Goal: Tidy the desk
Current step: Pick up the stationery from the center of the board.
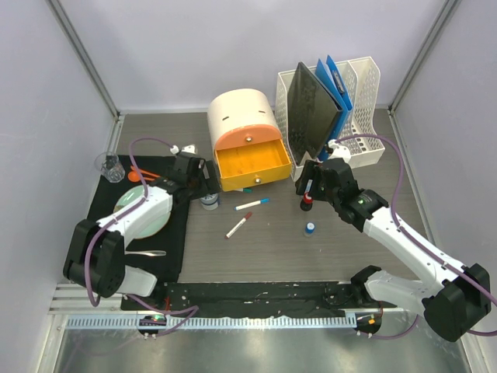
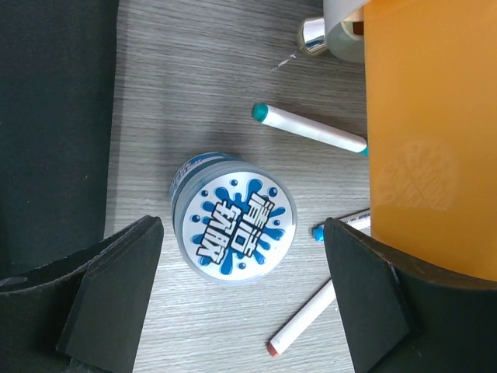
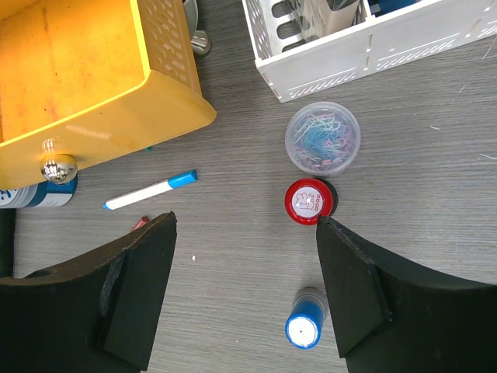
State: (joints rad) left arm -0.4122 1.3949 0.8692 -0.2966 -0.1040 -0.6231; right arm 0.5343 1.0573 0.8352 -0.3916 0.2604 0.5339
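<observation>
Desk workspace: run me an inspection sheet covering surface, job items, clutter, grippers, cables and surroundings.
Surface: desk, dark wood grain; black mat at its left.
Job's things: orange drawer pulled open from a cream cabinet; white file rack holding folders.
Clutter: blue-capped marker, red-tipped marker, teal-capped marker, blue-lidded tub, paper-clip tub, red-topped cylinder, blue-topped cylinder; plate and spoon on the mat.
Grippers: left gripper open, over the blue-lidded tub; right gripper open, empty, beside the red-topped cylinder.
Cables: purple cables loop along both arms.
Surroundings: pale walls, metal rails; nothing else seen.
</observation>
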